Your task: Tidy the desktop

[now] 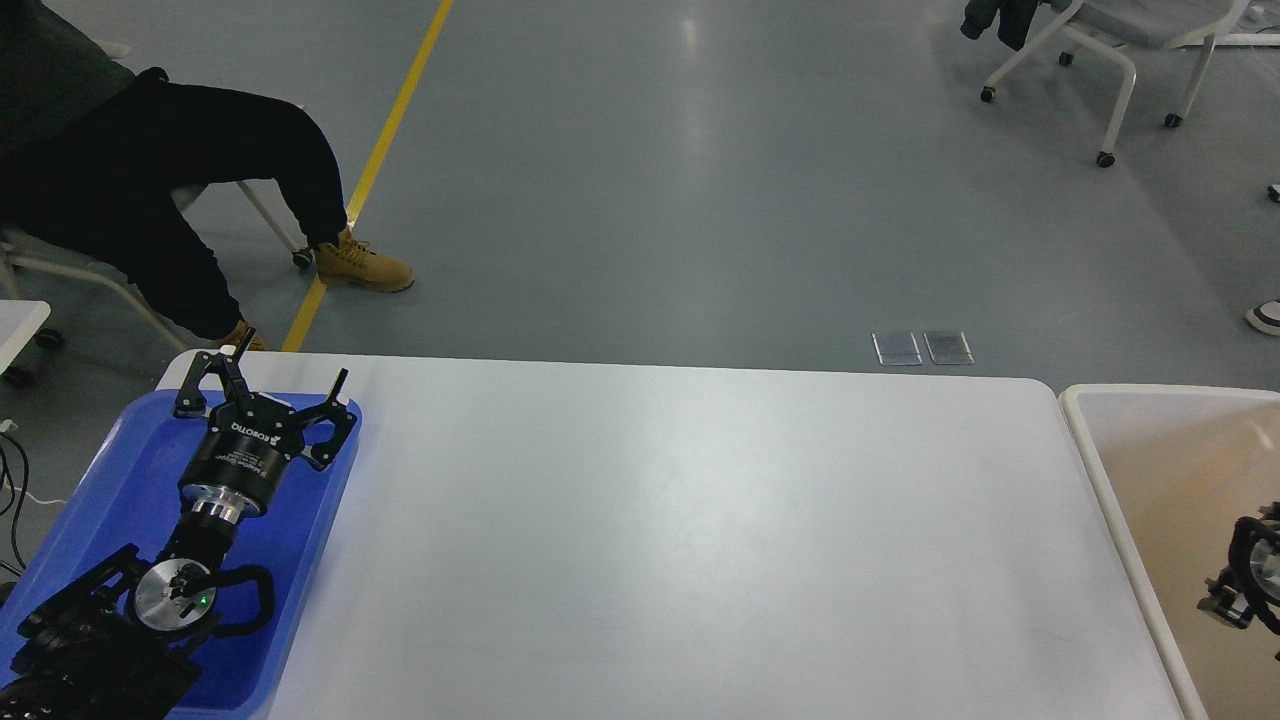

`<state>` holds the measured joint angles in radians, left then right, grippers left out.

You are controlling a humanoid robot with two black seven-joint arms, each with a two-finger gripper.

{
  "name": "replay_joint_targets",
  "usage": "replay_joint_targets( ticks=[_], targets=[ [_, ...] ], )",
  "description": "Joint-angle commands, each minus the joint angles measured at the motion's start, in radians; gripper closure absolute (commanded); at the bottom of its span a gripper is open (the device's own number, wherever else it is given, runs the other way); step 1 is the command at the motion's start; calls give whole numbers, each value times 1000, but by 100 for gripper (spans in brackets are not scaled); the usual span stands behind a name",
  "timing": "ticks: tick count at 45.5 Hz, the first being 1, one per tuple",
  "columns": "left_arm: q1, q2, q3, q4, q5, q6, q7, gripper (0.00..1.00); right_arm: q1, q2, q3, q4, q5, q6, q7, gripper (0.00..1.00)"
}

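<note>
A blue plastic tray (pixel 95 455) serves as landmark at lower left. Behind it, a seated person (pixel 150 180) in black wears tan boots (pixel 365 265) beside a yellow floor line (pixel 385 130). Far to its right stands a cream-rimmed beige bin (pixel 1120 500). A white wheeled chair (pixel 1120 50) sits diagonally opposite, upper right.

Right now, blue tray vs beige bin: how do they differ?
The blue tray lies on the desktop at its left end; the beige bin stands off its right edge. The tray is shallow and saturated blue; the bin looks deeper, beige inside with a cream rim. The left gripper hangs open over the tray; only part of the right arm shows over the bin. Shared: no loose items visible in either.
</note>
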<state>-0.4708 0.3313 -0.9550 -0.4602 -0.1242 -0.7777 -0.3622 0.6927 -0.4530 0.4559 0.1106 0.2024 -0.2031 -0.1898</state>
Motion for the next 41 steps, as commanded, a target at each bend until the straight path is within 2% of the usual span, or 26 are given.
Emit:
replay_joint_targets(
  ticks=[1,15,23,41],
  targets=[
    [0,0,1,0,0,0,0,1,28,-15,-2,3,-3,-1,1,0],
    [0,0,1,0,0,0,0,1,142,-13,15,34,-1,4,3,0],
    [0,0,-1,0,0,0,0,1,177,-15,20,122,-1,45,3,0],
    [0,0,-1,0,0,0,0,1,186,40,211,276,-1,330,3,0]
  ],
)
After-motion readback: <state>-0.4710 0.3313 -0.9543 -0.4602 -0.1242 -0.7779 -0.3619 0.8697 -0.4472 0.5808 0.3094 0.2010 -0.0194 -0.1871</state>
